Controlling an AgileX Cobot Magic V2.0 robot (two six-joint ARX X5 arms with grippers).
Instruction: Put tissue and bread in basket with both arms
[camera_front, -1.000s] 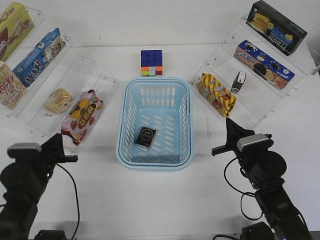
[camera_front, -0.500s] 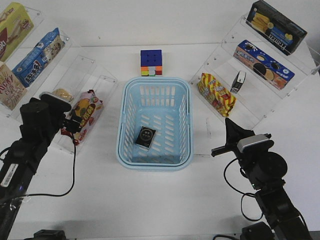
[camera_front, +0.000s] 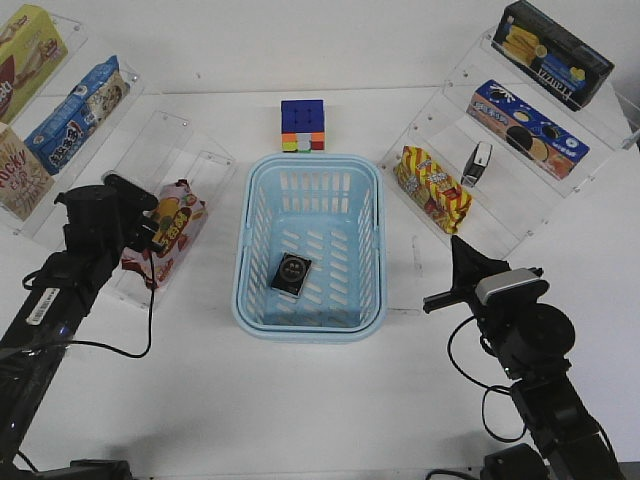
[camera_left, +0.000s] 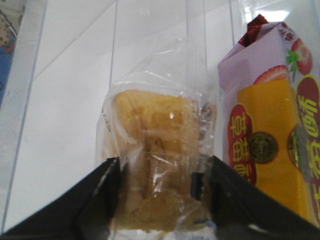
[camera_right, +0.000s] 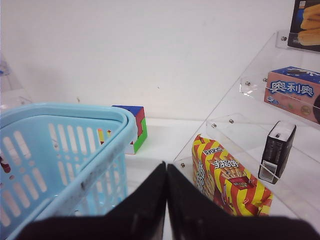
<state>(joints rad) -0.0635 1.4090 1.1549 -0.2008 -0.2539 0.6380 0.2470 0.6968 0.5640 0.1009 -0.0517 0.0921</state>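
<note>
The bread (camera_left: 155, 130), a golden bun in a clear wrapper, lies on the left acrylic shelf. My left gripper (camera_left: 161, 167) is open with one finger on each side of it, close to the wrapper. In the front view the left gripper (camera_front: 120, 205) hides the bread. The tissue (camera_front: 291, 273), a small black pack, lies flat on the floor of the light-blue basket (camera_front: 310, 165). My right gripper (camera_front: 458, 250) is shut and empty to the right of the basket; the right wrist view shows its fingertips (camera_right: 166, 172) pressed together beside the basket wall (camera_right: 75, 150).
A strawberry packet (camera_front: 170, 225) lies right beside the bread (camera_left: 272, 130). A colour cube (camera_front: 302, 125) stands behind the basket. A yellow-red snack bag (camera_front: 432, 187) and a small black box (camera_front: 478, 163) sit on the right shelf. Snack boxes fill both tiered acrylic shelves.
My left arm has swung forward from the table's near left up to the left shelf and now covers the bread. The right arm, the basket and the tissue have not moved.
</note>
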